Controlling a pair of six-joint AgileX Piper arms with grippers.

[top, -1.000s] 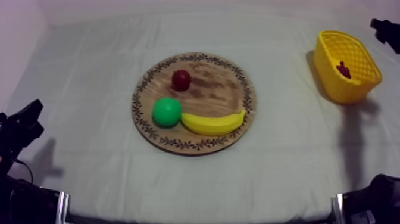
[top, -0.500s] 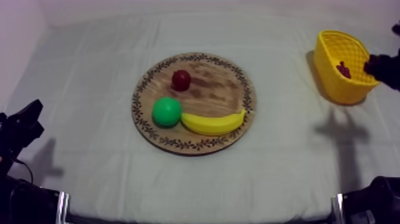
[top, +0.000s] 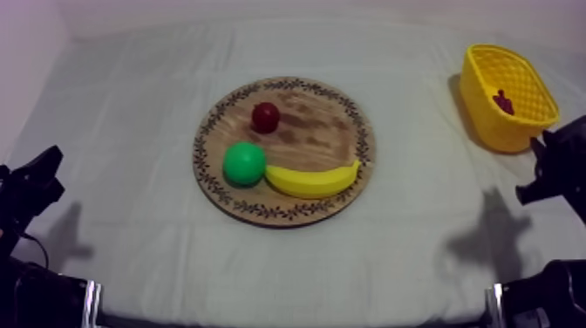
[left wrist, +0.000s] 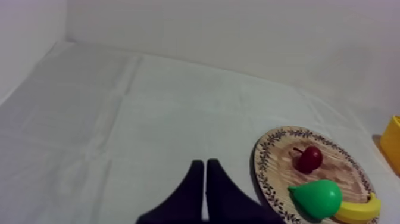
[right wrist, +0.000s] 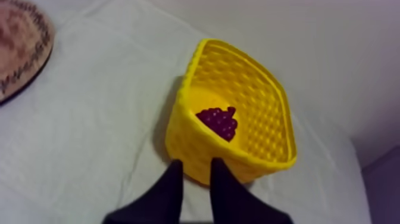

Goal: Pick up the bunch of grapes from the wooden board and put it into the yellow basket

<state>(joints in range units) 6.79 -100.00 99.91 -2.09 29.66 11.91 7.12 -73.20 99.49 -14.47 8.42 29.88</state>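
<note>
The purple bunch of grapes (top: 503, 102) (right wrist: 218, 121) lies inside the yellow basket (top: 488, 122) (right wrist: 196, 143) at the far right of the table. My right gripper (top: 534, 179) (right wrist: 194, 170) hangs just in front of the basket's near wall, open by a small gap with nothing between its fingers. On the round wooden board (top: 283, 218) (left wrist: 262, 173) in the middle sit a green pear (top: 243, 163), a banana (top: 314, 181) and a small red fruit (top: 265, 116). My left gripper (top: 44, 170) (left wrist: 205, 164) rests low at the left, shut on nothing, well away from the board.
Bare cloth runs between the board and the basket and along the table's front. The board's edge (right wrist: 18, 47) is off to the side of my right gripper. The back wall rises behind the basket.
My right arm has drawn back from above the basket toward the table's near right side. The grapes stay in the basket. The left arm has not moved.
</note>
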